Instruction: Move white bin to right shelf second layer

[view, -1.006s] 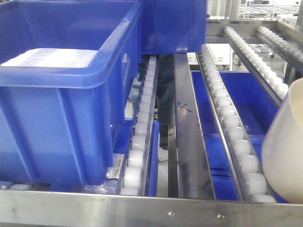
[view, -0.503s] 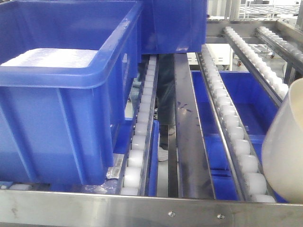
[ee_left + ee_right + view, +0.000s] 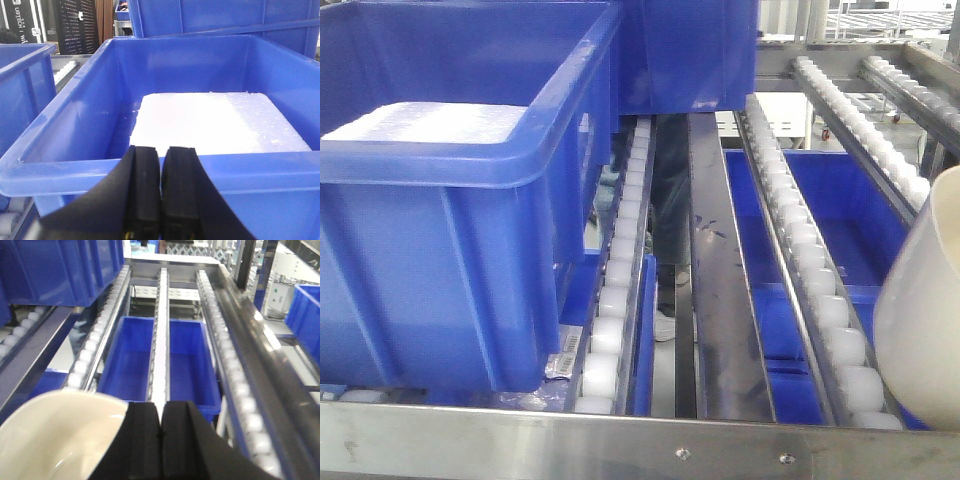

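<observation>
1. The white bin hung at the right edge of the front view, its rounded wall just over the near end of the right-hand roller track, by the steel front rail of the shelf level. Whether it touched the rollers I could not tell from that view.
2. In my right wrist view the bin's cream rim and glossy inside lay directly below and to the left of my right end effector. The two black pads were pressed together with only a thin seam between them. I could not tell whether the bin's wall was pinched in that seam or merely sat beside it.
3. The relation that mattered: the bin sat on my right arm's side, at the mouth of the right lane, and the tracks ran straight away from me, sloping into the rack. I judged that the coming move had to go forward along that lane, with the bin's base set squarely across the rollers.
4. A lower blue crate showed through the gap between the tracks.
5. My left end effector was clenched on nothing, pads together, hovering before the rim of a big blue crate holding a white foam slab. It was well apart from the bin, so the right arm was the nearer.
</observation>
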Tool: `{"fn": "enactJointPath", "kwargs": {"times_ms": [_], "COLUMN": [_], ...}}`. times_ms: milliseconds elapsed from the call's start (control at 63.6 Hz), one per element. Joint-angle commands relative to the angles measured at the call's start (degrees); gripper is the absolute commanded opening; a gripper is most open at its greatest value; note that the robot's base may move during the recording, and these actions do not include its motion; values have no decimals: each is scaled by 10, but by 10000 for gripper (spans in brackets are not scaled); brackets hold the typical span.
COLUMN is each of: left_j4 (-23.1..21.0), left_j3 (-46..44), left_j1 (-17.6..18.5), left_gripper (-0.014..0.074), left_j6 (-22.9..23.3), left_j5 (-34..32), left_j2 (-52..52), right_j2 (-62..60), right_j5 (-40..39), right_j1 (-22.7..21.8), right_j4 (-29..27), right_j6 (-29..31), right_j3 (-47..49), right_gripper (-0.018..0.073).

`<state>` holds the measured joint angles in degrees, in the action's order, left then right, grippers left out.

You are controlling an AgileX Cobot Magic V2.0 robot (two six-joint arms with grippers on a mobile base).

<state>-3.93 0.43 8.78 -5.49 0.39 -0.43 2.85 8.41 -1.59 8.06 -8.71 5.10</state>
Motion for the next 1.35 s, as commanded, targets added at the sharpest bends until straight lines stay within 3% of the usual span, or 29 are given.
{"fn": "enactJointPath", "kwargs": {"times_ms": [0, 79, 189, 1336], "left_j4": [-3, -3, -3, -3], "left_j3": [19, 19, 19, 19], "left_j1": [2, 2, 2, 2], "left_gripper": [85, 85, 85, 85], "left_j6": [4, 4, 4, 4], "left_j5": [-50, -50, -50, -50], "left_j2": [-8, -8, -8, -8], "right_j2": [-28, -47, -46, -46], "right_j5": [-84, -103, -69, -68], "right_j1": [-4, -4, -4, -4], "right_j4": [-14, -27, -33, -33], "right_j6": [1, 0, 0, 0], "right_j3": [-26, -62, -59, -59], "right_gripper": [56, 56, 56, 56]}}
